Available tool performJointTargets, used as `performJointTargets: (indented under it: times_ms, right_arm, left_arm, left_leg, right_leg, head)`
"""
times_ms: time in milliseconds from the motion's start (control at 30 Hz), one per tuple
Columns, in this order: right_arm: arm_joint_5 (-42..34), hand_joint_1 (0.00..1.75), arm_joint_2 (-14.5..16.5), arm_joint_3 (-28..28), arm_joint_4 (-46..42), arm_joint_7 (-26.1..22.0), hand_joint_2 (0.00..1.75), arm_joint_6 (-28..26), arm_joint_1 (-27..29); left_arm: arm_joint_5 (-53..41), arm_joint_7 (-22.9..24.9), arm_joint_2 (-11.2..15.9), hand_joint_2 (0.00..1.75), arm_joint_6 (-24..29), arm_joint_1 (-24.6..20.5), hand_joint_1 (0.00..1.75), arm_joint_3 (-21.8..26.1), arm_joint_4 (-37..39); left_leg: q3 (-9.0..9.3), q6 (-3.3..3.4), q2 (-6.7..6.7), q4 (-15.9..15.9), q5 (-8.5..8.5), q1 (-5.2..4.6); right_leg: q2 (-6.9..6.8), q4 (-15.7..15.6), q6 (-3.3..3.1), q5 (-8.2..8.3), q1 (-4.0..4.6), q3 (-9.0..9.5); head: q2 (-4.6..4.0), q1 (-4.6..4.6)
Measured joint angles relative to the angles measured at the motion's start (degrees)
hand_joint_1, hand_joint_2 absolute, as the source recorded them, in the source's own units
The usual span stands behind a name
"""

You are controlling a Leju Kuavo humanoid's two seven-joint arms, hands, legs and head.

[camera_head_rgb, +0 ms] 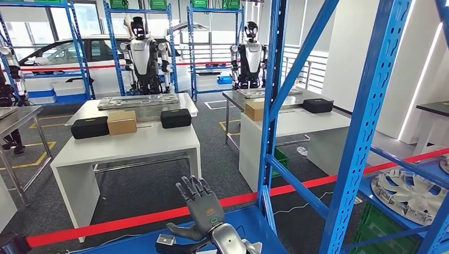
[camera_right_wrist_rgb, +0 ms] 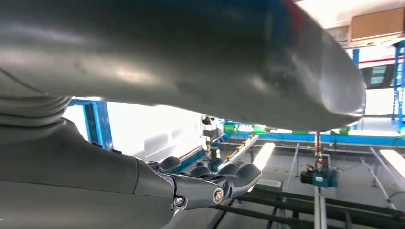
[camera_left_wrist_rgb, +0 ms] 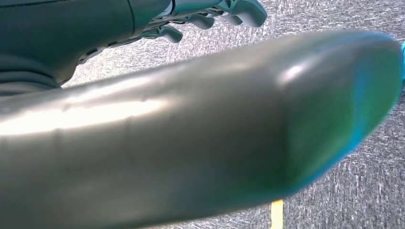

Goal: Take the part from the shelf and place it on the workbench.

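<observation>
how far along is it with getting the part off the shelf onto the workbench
Nothing looks done yet. The silver wheel-cover part lies on the blue shelf, untouched. The right hand is raised, fingers spread, holding nothing; the left hand holds nothing either. Left: grip the part, carry it to the white workbench and set it down.

A silver wheel-cover part [camera_head_rgb: 410, 193] on the blue shelf [camera_head_rgb: 370, 121] is partly hidden behind the shelf's upright and cut off by the head view's right edge. The raised hand [camera_head_rgb: 201, 209] is cut below the wrist by the bottom edge. In the left wrist view, a blurred thumb [camera_left_wrist_rgb: 200, 129] fills much of the picture.
</observation>
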Motion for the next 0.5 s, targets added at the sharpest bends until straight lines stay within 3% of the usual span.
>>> performJointTargets:
  times_ms: [233, 300, 367, 433, 467, 500]
  right_arm:
    - [-0.54, 0.00, 1.20, 0.81, -0.04, -0.07, 0.00, 0.64, -0.15]
    - [-0.81, 0.00, 1.40, 1.04, -0.19, -0.18, 0.00, 0.66, -0.23]
    - [-0.90, 0.00, 1.46, 1.11, -0.32, -0.28, 0.00, 0.67, -0.41]
    - [-0.93, 0.00, 1.46, 1.15, -0.32, -0.27, 0.00, 0.73, -0.39]
    - [-0.94, 0.00, 1.45, 1.16, -0.31, -0.26, 0.00, 0.77, -0.23]
    - [-0.95, 0.00, 1.44, 1.17, -0.31, -0.25, 0.00, 0.80, -0.06]
  left_arm:
    - [0.51, 0.28, 0.00, 0.00, 0.50, 0.00, 0.00, 0.06, -0.01]
    - [0.50, 0.24, -0.14, 0.00, 0.52, 0.01, 0.00, 0.06, 0.00]
    - [0.49, 0.22, -0.28, 0.00, 0.55, 0.01, 0.00, 0.06, -0.01]
    - [0.49, 0.22, -0.28, 0.00, 0.56, 0.00, 0.00, 0.06, -0.01]
    - [0.49, 0.22, -0.28, 0.00, 0.56, 0.02, 0.00, 0.06, -0.01]
    - [0.49, 0.22, -0.28, 0.00, 0.56, 0.05, 0.00, 0.06, 0.00]
  left_leg:
    - [0.03, 0.81, 0.00, 0.39, -0.50, -0.34]
    - [0.47, 1.12, 0.12, -0.18, -0.38, 0.07]
    - [1.01, 1.43, 0.31, -0.74, -0.26, 0.56]
    - [1.21, 1.56, 0.43, -0.78, -0.42, 0.66]
    - [1.26, 1.52, 0.47, -0.75, -0.52, 0.72]
    - [1.33, 1.41, 0.47, -0.69, -0.64, 0.80]
  right_leg:
    - [0.00, -0.18, 0.76, -0.24, -0.32, 0.37]
    - [-0.05, 0.22, 1.17, -0.66, -0.25, 0.31]
    - [-0.13, 4.03, 1.63, -2.76, -0.23, -1.38]
    - [-0.16, 11.81, 2.06, -6.15, -0.51, -5.39]
    - [-0.18, 15.13, 2.26, -7.15, -0.71, -7.33]
    - [-0.19, 16.67, 2.42, -7.08, -0.89, -8.47]
  head:
    - [0.00, -0.03]
    - [0.00, -0.01]
    - [0.00, 0.12]
    - [0.00, 0.25]
    - [0.00, 0.28]
    - [0.00, 0.30]
